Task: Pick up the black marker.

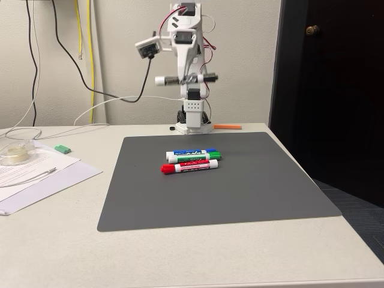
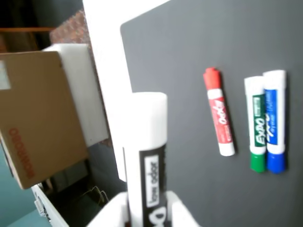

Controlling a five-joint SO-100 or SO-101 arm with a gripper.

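Pincer (image 1: 187, 79), apparently clamped, holds black marker (image 2: 147, 156) aloft.

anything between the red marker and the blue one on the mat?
Yes: the green marker lies between the red marker and the blue marker on the grey mat, clear in the fixed view. The green and blue markers lie side by side.

Between the jaws sat the glossy white plastic black marker (image 2: 147, 156); below them, a matt, smooth dark-grey mat (image 1: 228, 186).
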